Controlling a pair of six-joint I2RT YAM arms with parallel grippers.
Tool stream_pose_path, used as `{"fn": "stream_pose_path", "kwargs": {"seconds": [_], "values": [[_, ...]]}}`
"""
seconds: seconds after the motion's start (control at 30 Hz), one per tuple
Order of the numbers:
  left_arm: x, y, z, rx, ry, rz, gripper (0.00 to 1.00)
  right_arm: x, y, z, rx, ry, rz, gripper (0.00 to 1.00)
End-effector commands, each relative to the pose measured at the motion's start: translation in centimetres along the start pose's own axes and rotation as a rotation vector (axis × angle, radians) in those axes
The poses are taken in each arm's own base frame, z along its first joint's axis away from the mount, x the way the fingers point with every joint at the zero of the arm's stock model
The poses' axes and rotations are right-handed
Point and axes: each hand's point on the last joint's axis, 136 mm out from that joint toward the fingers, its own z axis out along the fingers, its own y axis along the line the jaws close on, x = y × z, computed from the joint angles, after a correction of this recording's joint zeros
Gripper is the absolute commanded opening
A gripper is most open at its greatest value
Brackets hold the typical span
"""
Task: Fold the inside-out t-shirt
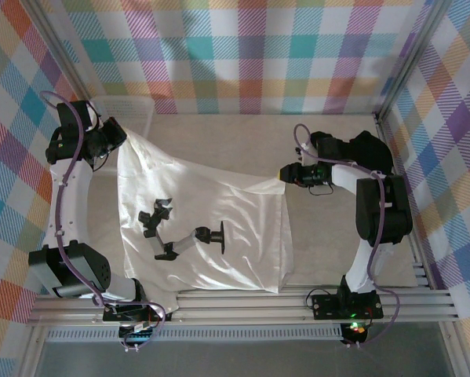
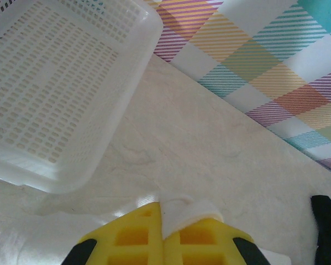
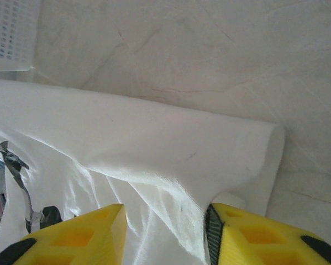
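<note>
The white inside-out t-shirt (image 1: 219, 200) lies spread over the middle of the table, and a dark print (image 1: 180, 236) shows on it. My left gripper (image 1: 111, 146) is at the shirt's far left corner. In the left wrist view its yellow fingers (image 2: 137, 237) are pressed together, shut on a fold of white shirt fabric (image 2: 188, 212). My right gripper (image 1: 286, 173) is at the far right corner, where the cloth is puckered. In the right wrist view this gripper (image 3: 162, 221) is open, with the shirt (image 3: 154, 138) running between its fingers and bunched against the right finger (image 3: 248, 237).
A white perforated plastic basket (image 1: 132, 106) stands at the far left of the table, just beyond the left gripper; it appears as basket (image 2: 49, 83) and basket (image 3: 10, 30). Bare pale tabletop (image 1: 329, 228) lies right of the shirt. Plaid walls (image 1: 242, 55) enclose the space.
</note>
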Motion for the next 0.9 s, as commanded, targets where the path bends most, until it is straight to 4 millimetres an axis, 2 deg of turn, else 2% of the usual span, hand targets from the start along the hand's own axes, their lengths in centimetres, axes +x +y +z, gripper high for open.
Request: {"fn": "stream_pose_path", "kwargs": {"seconds": [0.0, 0.2, 0.47, 0.67, 0.87], "values": [[-0.2, -0.8, -0.4, 0.028, -0.019, 0.03, 0.0, 1.2, -1.0, -0.4, 0.044, 0.018, 0.053, 0.48], [0.0, -0.8, -0.2, 0.034, -0.011, 0.027, 0.0, 2.4, -1.4, -0.6, 0.074, 0.023, 0.098, 0.57], [-0.1, -0.8, -0.2, 0.033, -0.012, 0.03, 0.0, 4.2, -1.1, -0.4, 0.098, 0.044, 0.099, 0.63], [-0.1, -0.9, -0.2, 0.038, -0.01, 0.027, 0.0, 5.8, -0.7, 0.1, 0.116, 0.079, 0.089, 0.56], [0.0, -0.9, -0.2, 0.04, -0.01, 0.028, 0.0, 6.3, -1.1, 0.9, 0.141, 0.098, 0.086, 0.5]]}}
